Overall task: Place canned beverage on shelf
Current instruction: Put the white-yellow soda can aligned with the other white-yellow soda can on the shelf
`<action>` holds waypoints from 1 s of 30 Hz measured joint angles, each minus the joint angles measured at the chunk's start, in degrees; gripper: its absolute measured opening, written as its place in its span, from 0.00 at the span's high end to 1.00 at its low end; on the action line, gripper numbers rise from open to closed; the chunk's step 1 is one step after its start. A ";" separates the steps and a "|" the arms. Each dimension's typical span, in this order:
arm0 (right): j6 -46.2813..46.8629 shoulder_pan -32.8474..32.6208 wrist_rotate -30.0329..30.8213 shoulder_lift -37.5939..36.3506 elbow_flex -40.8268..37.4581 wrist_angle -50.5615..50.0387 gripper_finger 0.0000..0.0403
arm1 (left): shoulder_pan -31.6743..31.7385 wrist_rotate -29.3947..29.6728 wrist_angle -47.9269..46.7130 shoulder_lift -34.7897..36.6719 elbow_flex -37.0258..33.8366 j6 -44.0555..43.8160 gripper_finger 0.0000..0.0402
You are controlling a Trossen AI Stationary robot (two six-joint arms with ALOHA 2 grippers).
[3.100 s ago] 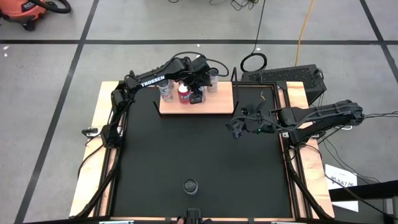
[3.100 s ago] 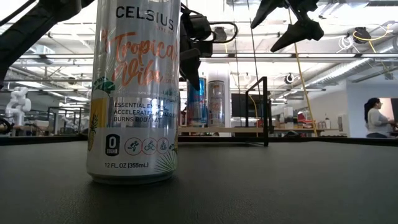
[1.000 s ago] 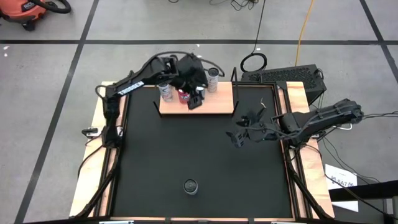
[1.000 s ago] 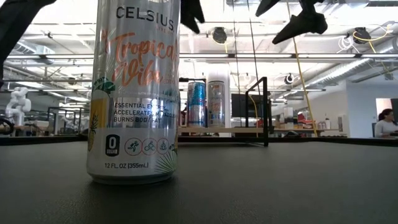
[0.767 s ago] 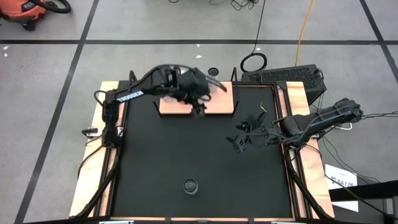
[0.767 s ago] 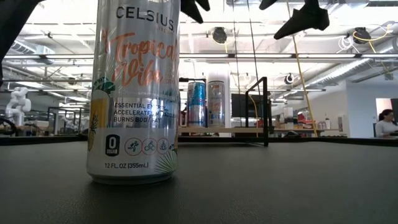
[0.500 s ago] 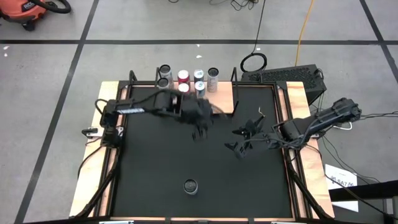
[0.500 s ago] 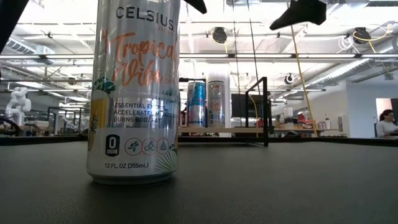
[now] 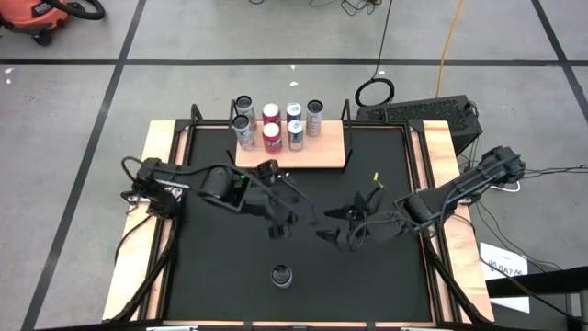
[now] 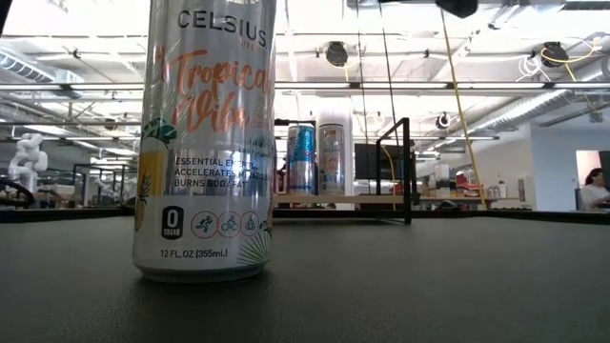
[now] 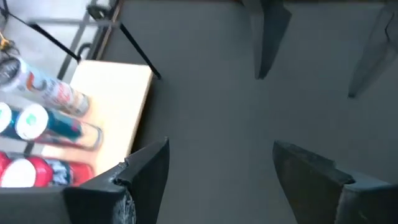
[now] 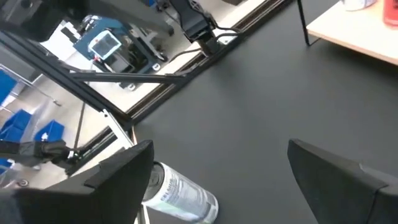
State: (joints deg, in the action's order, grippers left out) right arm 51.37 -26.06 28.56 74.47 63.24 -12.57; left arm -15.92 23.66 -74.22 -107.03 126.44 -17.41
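A silver Celsius can (image 9: 281,275) stands upright on its base on the black mat, near the front edge; it fills the low view (image 10: 205,143) and shows in the right wrist view (image 12: 180,198). The wooden shelf (image 9: 312,158) lies at the mat's far side, and several cans (image 9: 272,124) stand on it. My left gripper (image 9: 278,222) is open and empty above the mat's middle, between shelf and can. My right gripper (image 9: 338,235) is open and empty, to the right of the can and a little farther back.
The shelf's black frame posts (image 9: 346,138) rise at its ends. The two grippers hang close together over the mat's middle. Wooden borders and black rails (image 9: 156,267) run along the mat's left and right sides. A person (image 10: 591,191) sits far off in the room.
My left gripper has drawn back from the cans on the shelf toward the table's near edge and now hangs over the mat's middle, leaving the shelf's cans uncovered. My right gripper has gone toward the near-left, closer to the Celsius can. The can has not moved.
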 joint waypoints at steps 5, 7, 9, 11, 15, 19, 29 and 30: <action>-0.57 -0.31 1.19 3.92 0.00 5.01 0.11 | -2.15 -0.43 6.99 6.68 -13.05 -3.08 0.32; -0.65 -0.33 1.58 5.26 0.00 6.60 0.11 | -3.62 -1.40 11.05 10.23 -19.84 -4.85 0.32; -0.95 -0.31 1.68 6.65 0.00 8.72 0.11 | -5.26 -1.83 14.14 13.88 -26.80 -7.68 0.32; -1.23 -0.37 1.64 8.06 0.00 11.21 0.11 | -6.99 -2.10 19.22 17.95 -33.51 -10.87 0.32; -3.90 -1.45 1.40 11.24 0.00 18.42 0.11 | -10.77 -0.64 27.35 25.73 -44.54 -15.59 0.32; -7.73 -2.56 -1.77 14.38 0.00 25.86 0.11 | -14.24 0.11 32.89 29.77 -52.37 -17.89 0.32; -15.20 -4.54 -4.70 24.27 0.00 36.43 0.11 | -21.31 -0.02 41.14 30.04 -62.48 -16.76 0.32; -15.24 -4.76 -4.76 25.10 0.00 37.29 0.11 | -21.66 -0.33 41.65 29.95 -63.63 -17.04 0.32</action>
State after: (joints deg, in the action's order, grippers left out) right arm 36.13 -30.82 23.79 99.56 63.24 24.71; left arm -37.58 23.33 -32.57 -77.08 62.81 -34.44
